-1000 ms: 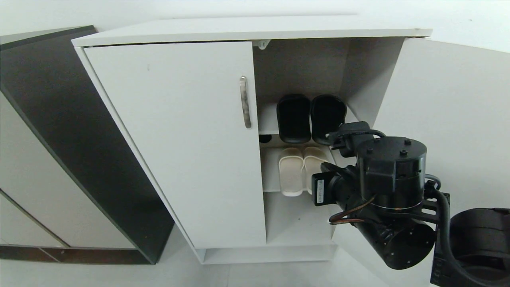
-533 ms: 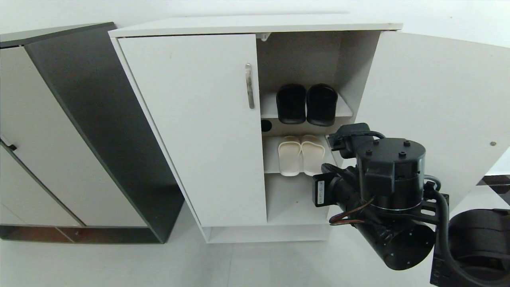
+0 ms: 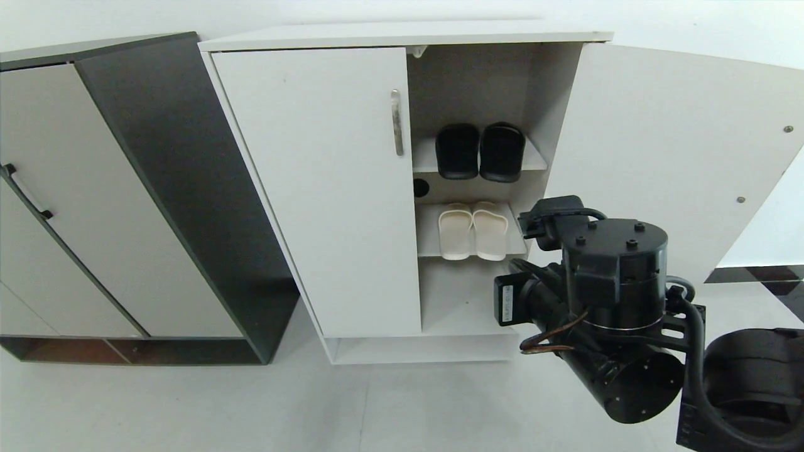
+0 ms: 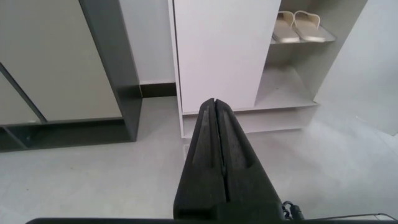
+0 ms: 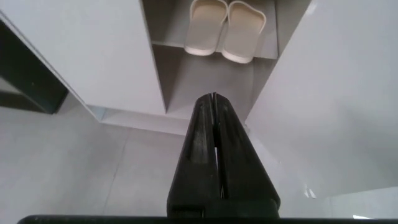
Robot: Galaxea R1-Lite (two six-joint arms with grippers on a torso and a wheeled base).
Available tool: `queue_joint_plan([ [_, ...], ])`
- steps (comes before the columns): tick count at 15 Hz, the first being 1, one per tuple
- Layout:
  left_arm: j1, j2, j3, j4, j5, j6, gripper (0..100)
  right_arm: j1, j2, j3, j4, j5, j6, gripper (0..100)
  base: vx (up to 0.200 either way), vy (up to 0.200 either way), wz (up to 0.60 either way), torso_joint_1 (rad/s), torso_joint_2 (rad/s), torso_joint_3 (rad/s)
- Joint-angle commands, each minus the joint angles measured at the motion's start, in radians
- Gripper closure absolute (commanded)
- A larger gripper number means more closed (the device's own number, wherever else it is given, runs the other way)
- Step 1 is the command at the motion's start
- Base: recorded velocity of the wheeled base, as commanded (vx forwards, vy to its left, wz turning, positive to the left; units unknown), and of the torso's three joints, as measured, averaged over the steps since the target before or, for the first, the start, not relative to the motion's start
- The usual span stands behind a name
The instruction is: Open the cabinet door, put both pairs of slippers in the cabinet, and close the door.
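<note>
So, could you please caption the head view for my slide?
Black slippers above cream slippers inside the cabinet, right door open.

— What's the arm at lower right like?
— The right arm (image 3: pixel 619 295) is matte black: a drum-shaped joint with small screws (image 3: pixel 630 244) on top, a white label (image 3: pixel 506 301), brown wires (image 3: pixel 553 336) and a thick black cable (image 3: pixel 694 358).
— And the tools?
— The left tool (image 4: pixel 214 104) and right tool (image 5: pixel 213 98) are black and tapered, with their fingers pressed together along a thin seam.

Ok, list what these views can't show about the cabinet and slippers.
Head view: the shut left door hides that half's inside.
Head view: the open right door shows its inner face, so its handle is hidden.
Right wrist view: the white slippers are cut off by the picture edge.
</note>
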Motion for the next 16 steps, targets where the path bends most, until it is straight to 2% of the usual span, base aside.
queue_joint_plan([
  [1, 0.002, 0.001, 0.000, 0.000, 0.000, 0.000, 100, 0.001, 0.005, 0.003, 0.000, 0.000, 0.000, 100, 0.000, 0.000, 0.00, 0.000, 0.00, 0.000],
  [9, 0.000, 0.001, 0.000, 0.000, 0.000, 0.000, 100, -0.001, 0.005, 0.006, 0.001, 0.000, -0.001, 100, 0.000, 0.000, 0.00, 0.000, -0.01, -0.014],
  [12, 0.000, 0.001, 0.000, 0.000, 0.000, 0.000, 100, -0.001, 0.005, 0.006, 0.000, 0.000, -0.006, 100, 0.000, 0.000, 0.00, 0.018, -0.19, -0.303],
  [16, 0.000, 0.001, 0.000, 0.000, 0.000, 0.000, 100, -0.001, 0.005, 0.006, 0.000, 0.000, -0.007, 100, 0.000, 0.000, 0.00, 0.055, -0.51, -0.363],
])
